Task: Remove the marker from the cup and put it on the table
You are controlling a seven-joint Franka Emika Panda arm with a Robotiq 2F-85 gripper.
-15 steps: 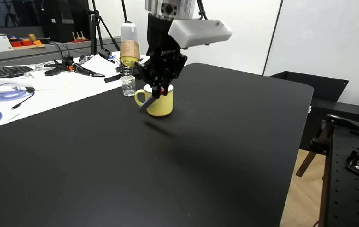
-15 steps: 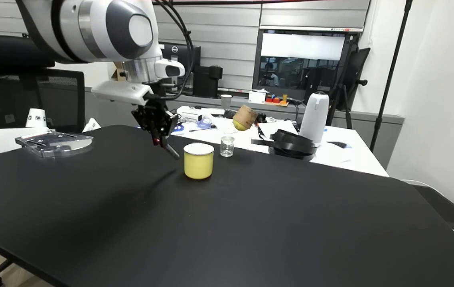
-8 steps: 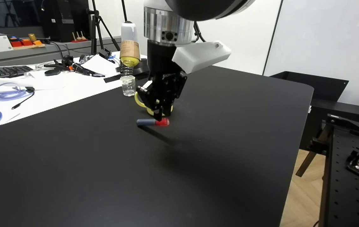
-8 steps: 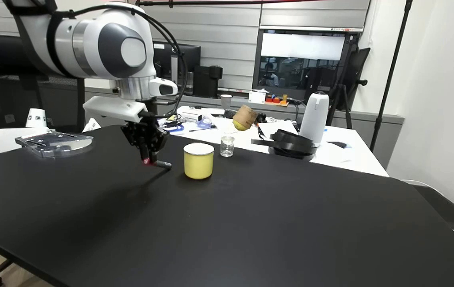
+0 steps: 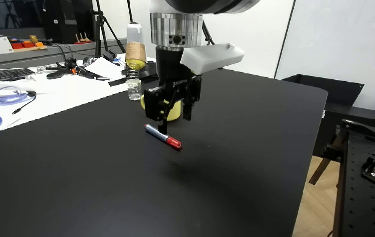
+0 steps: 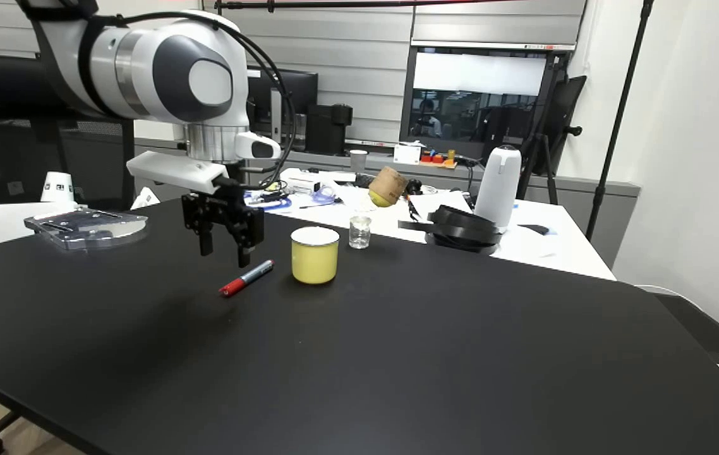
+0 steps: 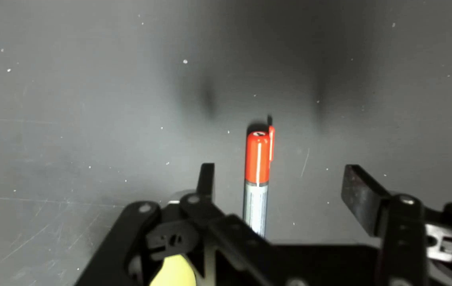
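Note:
The marker (image 7: 257, 159), with a grey body and red cap, lies flat on the black table (image 6: 397, 366). In both exterior views it rests beside the yellow cup (image 6: 314, 260), which stands upright. My gripper (image 6: 225, 258) is open just above the marker. From the wrist, the marker shows between the two spread fingers, nearer the left one and touching neither; its lower end is hidden behind the gripper. A bit of the yellow cup (image 7: 176, 274) peeks out at the bottom of the wrist view. The gripper partly covers the cup (image 5: 175, 112) in an exterior view.
A small clear glass jar (image 6: 359, 232) stands behind the cup near the table's far edge. Beyond it is a white table (image 5: 52, 89) with cables. A clear plastic plate (image 6: 86, 227) lies at the table's edge. A white speaker-like device (image 6: 498, 186) stands farther back.
My gripper came down beside the cup with the marker and opened. The marker, earlier held at a tilt, dropped from the fingers and now lies on the table. The cup stayed put.

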